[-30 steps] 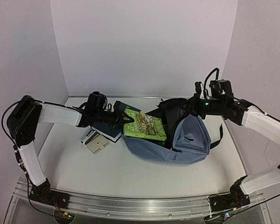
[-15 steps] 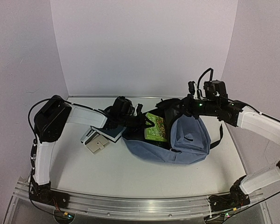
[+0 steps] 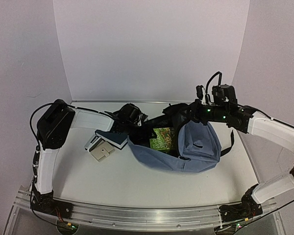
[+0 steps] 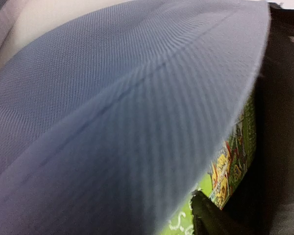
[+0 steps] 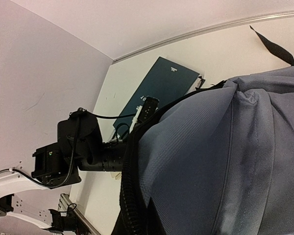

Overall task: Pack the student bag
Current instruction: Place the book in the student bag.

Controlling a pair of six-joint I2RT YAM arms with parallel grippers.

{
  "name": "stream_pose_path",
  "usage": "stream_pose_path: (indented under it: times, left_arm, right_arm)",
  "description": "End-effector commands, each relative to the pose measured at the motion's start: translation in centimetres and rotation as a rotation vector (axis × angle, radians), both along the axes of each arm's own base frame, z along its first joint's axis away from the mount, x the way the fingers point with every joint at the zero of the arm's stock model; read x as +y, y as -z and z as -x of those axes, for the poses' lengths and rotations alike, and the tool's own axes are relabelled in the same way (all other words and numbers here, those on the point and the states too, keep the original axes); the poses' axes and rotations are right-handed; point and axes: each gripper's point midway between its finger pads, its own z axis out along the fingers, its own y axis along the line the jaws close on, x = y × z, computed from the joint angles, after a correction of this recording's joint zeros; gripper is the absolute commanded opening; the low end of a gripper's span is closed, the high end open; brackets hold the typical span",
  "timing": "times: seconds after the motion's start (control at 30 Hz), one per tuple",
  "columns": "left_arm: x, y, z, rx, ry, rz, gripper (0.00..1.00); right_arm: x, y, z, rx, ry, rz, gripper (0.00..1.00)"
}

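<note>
I see the book point(image 3: 162, 138) deeper in the bag point(image 3: 196, 147) now. I can't tell how open the left end effector point(image 3: 143, 130) is; the right end effector point(image 3: 185, 115) is clamped on the bag's rim.

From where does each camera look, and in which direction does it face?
Top external: high behind the bases, looking down on the table and student bag; left arm and right arm show.
Left wrist: against the bag's fabric, facing the green book; one dark finger shows.
Right wrist: looks across the bag toward the left arm; its own dark fingertips show at the bottom edge.
Shared: top and left wrist both show the green book.
</note>
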Motion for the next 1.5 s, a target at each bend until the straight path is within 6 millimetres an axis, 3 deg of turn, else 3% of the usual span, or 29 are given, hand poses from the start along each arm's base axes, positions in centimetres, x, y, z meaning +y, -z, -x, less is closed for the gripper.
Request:
stream_pose_path:
  times: [0.0,0.37,0.7,0.83,0.97,1.07,1.2,1.27,1.4,1.47]
  left_arm:
    - [1.7,-3.8,0.7,-0.063,-0.009,-0.015,0.77]
    - [-0.6,-1.5,2.4,-0.014,0.042,-0.036,0.68]
    - [-4.9,-2.8,2.0,-0.038,0.091,0.064,0.47]
    - [-7.0,-3.9,1.6,-0.078,0.115,0.114,0.45]
    - [-7.5,-4.1,1.2,-0.092,0.120,0.120,0.45]
    - [-7.0,-5.2,1.2,-0.122,0.117,0.112,0.45]
    - [-5.2,-8.3,1.3,-0.187,0.106,0.096,0.52]
    - [-3.7,-11.2,1.7,-0.226,0.099,0.102,0.57]
    - [-0.1,-14.6,3.0,-0.261,0.086,0.088,0.67]
    - [2.1,-15.6,3.4,-0.260,0.070,0.072,0.72]
  right_arm:
    - [0.5,-4.5,-0.7,-0.129,0.004,-0.071,0.00]
    - [0.6,-5.1,-0.7,-0.144,0.000,-0.074,0.00]
    - [0.3,-5.1,-0.7,-0.153,0.012,-0.068,0.00]
    - [0.2,-4.7,-0.9,-0.148,0.019,-0.058,0.00]
    - [-0.3,-4.3,-1.2,-0.147,0.055,-0.045,0.00]
    - [-0.9,-3.7,-1.6,-0.137,0.100,-0.031,0.00]
    - [-2.2,-2.8,-2.0,-0.133,0.163,0.006,0.00]
    - [-3.3,-1.8,-2.4,-0.121,0.191,0.027,0.00]
    - [-5.9,2.2,-3.6,-0.042,0.239,0.072,0.00]
    - [-7.1,5.2,-4.0,0.018,0.258,0.107,0.00]
